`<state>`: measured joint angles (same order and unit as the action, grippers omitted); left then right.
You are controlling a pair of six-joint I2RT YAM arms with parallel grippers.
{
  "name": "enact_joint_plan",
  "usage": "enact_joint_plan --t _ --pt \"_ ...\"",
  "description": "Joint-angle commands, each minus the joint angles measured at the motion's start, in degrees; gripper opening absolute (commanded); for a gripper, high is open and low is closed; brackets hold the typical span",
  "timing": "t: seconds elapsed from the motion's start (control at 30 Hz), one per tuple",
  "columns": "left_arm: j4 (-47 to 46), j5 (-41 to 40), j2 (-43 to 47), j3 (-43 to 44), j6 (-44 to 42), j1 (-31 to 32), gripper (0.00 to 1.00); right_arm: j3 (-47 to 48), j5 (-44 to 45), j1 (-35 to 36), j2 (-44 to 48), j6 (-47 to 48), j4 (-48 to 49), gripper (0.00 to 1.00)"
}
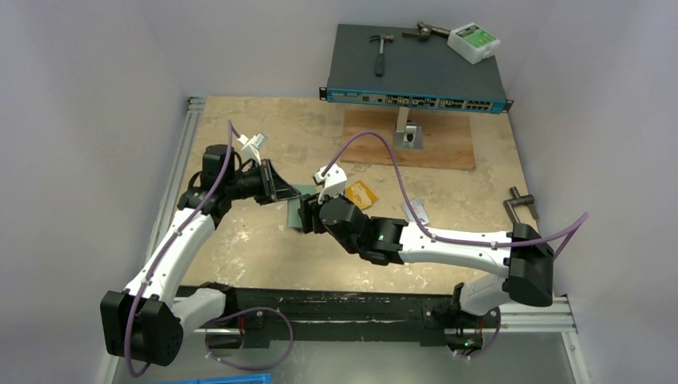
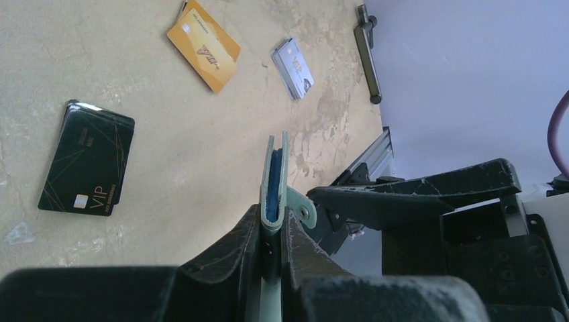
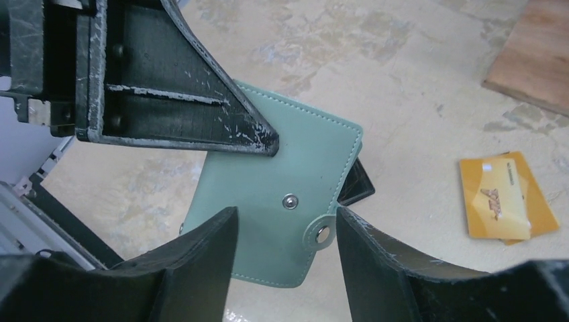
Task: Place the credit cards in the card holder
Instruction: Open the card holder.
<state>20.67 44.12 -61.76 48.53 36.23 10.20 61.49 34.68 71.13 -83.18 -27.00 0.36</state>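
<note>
From above, the teal card holder (image 1: pixel 296 214) hangs between the left hand (image 1: pixel 276 190) and the right hand (image 1: pixel 310 216). In the left wrist view, the left hand pinches its edge, while the orange credit card (image 2: pixel 203 45) and silver credit card (image 2: pixel 292 68) lie loose on the surface (image 2: pixel 168 147) (none loaded, seemingly). In the right wrist view, the right hand gapes empty before its snap tab (image 3: pixel 321 231).

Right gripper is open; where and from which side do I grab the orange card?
Probably straight down from above, pinching its two long edges across the narrow width: the orange card lies flat on the table, so only its edges offer a grip.
</note>
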Motion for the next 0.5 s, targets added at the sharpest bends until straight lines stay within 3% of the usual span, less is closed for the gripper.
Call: enact_joint_plan --t 0.0,0.1,0.17,0.47 --pt "-1.23 1.0 0.41 2.72 -0.75 0.0 0.0 0.6 -1.35 -0.5 0.63 -3.94 -1.85 0.5" --pt "-1.24 1.36 0.49 2.79 -0.62 0.0 0.0 -1.03 -0.42 -1.46 1.68 -5.19 -1.9 0.35" --pt "-1.31 1.64 0.47 2.75 -0.42 0.0 0.0 -1.68 0.21 -2.18 2.09 -5.62 -2.32 0.31" --pt "-1.69 2.51 0.58 2.73 0.23 0.0 0.0 -1.04 3.45 -4.0 2.05 -5.88 -6.46 0.33"
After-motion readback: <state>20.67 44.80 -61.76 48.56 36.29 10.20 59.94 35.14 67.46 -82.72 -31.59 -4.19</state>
